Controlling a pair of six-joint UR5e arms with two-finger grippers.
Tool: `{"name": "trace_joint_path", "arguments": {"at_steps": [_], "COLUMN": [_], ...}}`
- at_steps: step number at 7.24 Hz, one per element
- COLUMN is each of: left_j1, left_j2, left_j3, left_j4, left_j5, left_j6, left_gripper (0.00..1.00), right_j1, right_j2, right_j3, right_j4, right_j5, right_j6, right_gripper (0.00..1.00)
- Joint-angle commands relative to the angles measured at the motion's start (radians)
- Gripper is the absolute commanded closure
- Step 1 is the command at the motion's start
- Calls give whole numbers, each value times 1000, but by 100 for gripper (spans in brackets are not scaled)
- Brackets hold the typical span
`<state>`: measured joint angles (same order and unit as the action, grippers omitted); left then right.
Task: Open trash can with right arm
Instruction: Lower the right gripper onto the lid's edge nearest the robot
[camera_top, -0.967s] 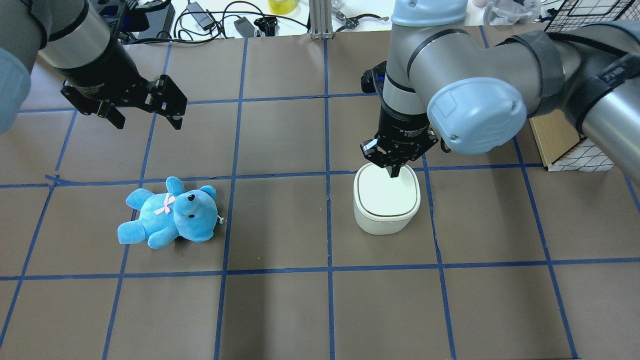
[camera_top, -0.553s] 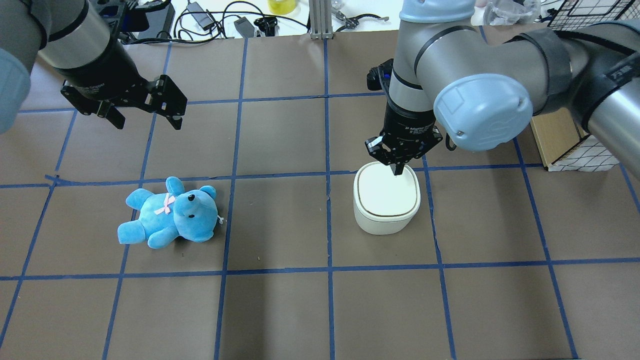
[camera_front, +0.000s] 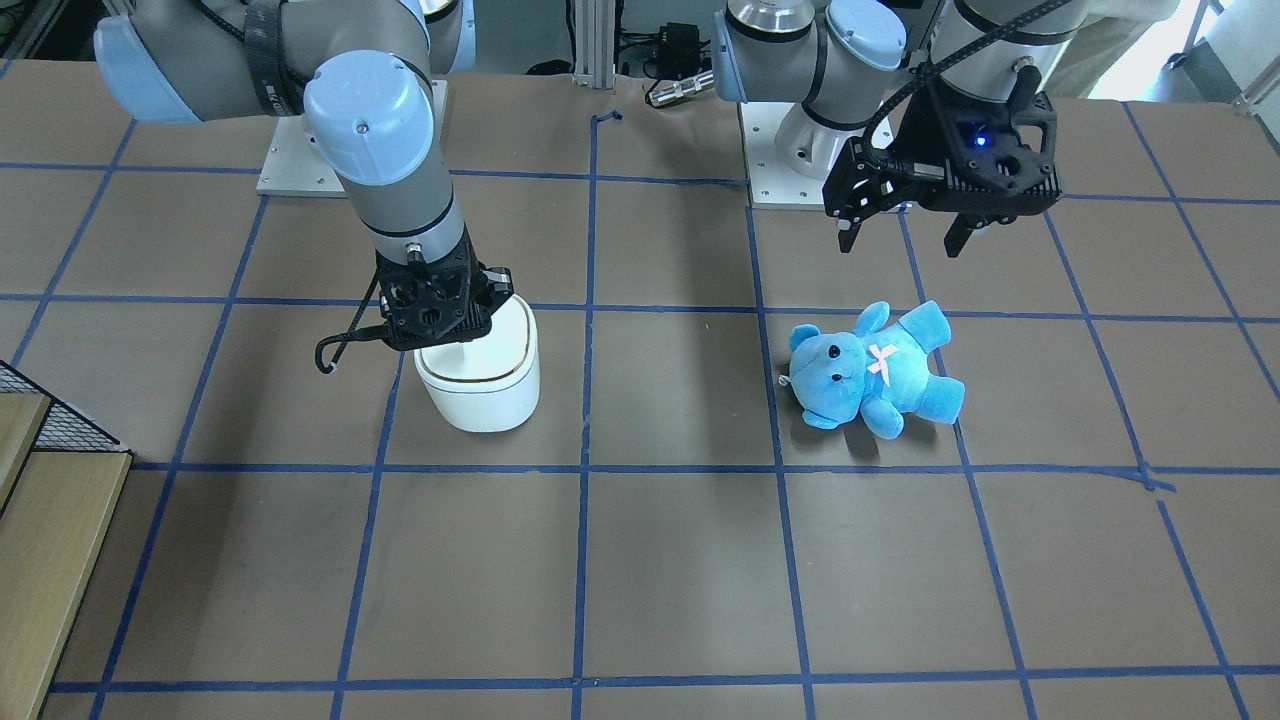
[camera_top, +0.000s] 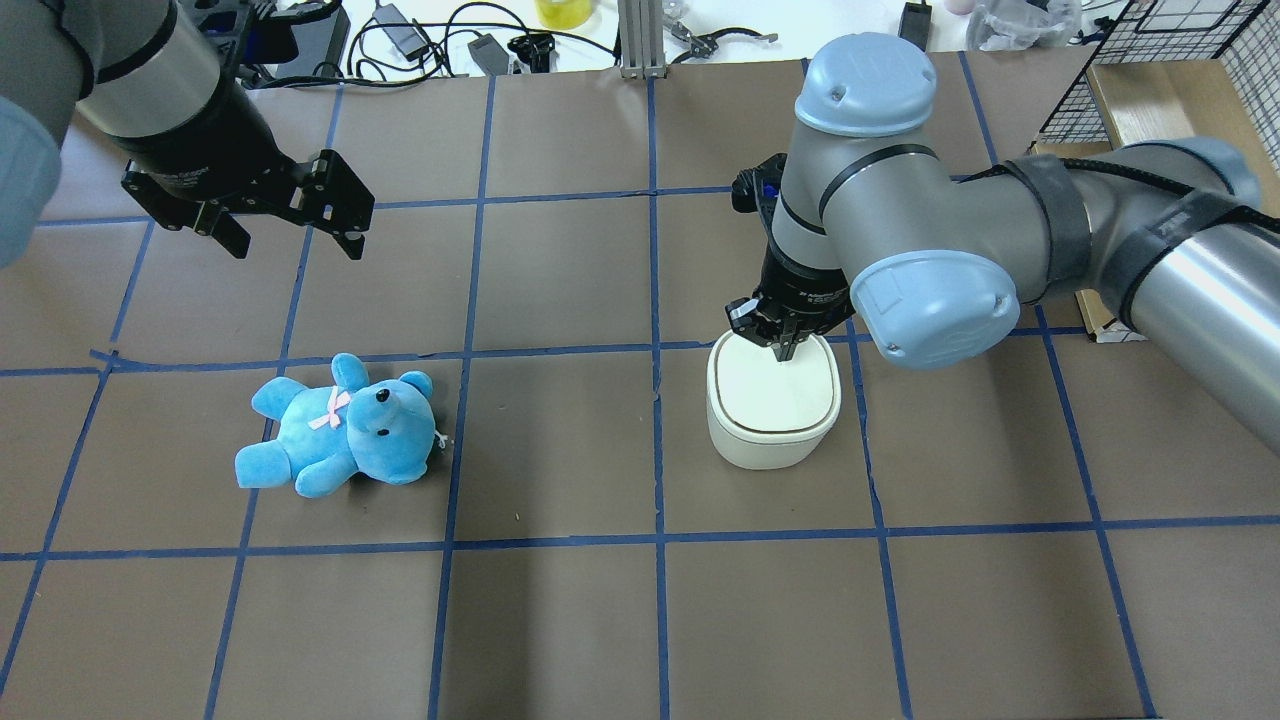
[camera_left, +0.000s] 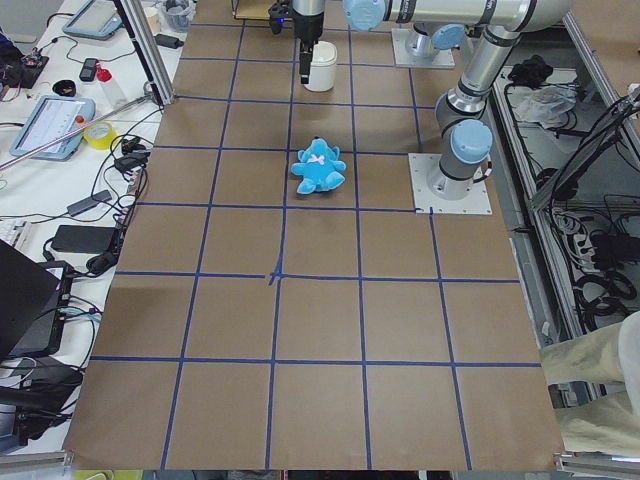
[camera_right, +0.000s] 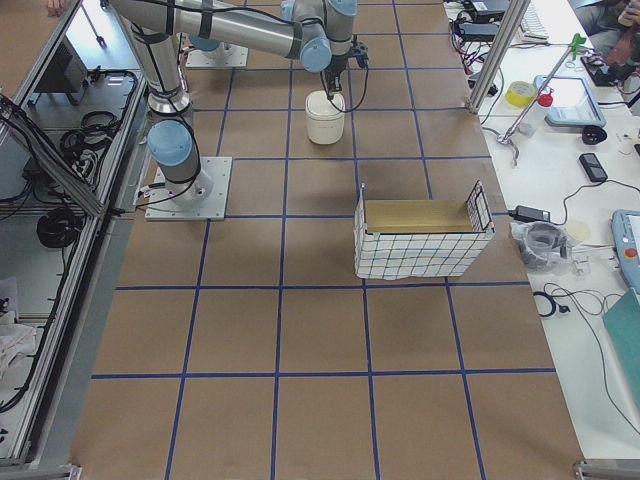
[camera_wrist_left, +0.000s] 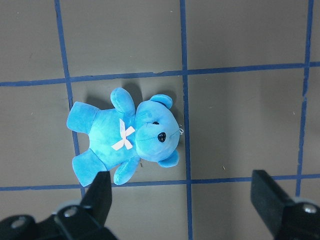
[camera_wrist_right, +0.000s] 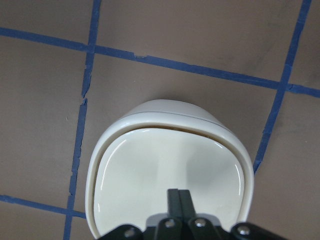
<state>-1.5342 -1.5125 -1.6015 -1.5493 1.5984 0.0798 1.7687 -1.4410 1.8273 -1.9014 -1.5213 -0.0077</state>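
The white trash can (camera_top: 772, 415) stands right of the table's middle, its oval lid (camera_wrist_right: 165, 170) lying down with a thin tan line at the far rim. My right gripper (camera_top: 783, 355) is shut, and its joined fingertips (camera_wrist_right: 178, 195) point straight down onto the lid near its far edge. The can also shows in the front view (camera_front: 485, 390), with the right gripper (camera_front: 452, 343) over it. My left gripper (camera_top: 297, 248) is open and empty, hovering above the blue teddy (camera_top: 340, 430), which also shows in the left wrist view (camera_wrist_left: 125, 142).
A wire basket holding a wooden box (camera_right: 420, 240) stands at the table's right end, also seen at the overhead view's top right (camera_top: 1150, 80). Cables and chargers (camera_top: 420, 40) lie beyond the far edge. Blue tape lines grid the brown table.
The right arm's wrist and elbow have swung round, and its shut gripper has shifted slightly left and down on the lid. The left arm, teddy and can have not moved.
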Motion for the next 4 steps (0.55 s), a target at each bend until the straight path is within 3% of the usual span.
{"name": "trace_joint_path", "arguments": {"at_steps": [1, 4], "left_j1": [0, 0], "left_j2": [0, 0], "left_j3": [0, 0], "left_j4": [0, 0], "left_j5": [0, 0], "left_j6": [0, 0], "left_gripper": [0, 0], "right_j1": [0, 0], "right_j2": [19, 33], "right_j3": [7, 7], "right_j4": [-13, -31], "right_j5": [1, 1], "right_j6": [0, 0], "right_gripper": [100, 100]}}
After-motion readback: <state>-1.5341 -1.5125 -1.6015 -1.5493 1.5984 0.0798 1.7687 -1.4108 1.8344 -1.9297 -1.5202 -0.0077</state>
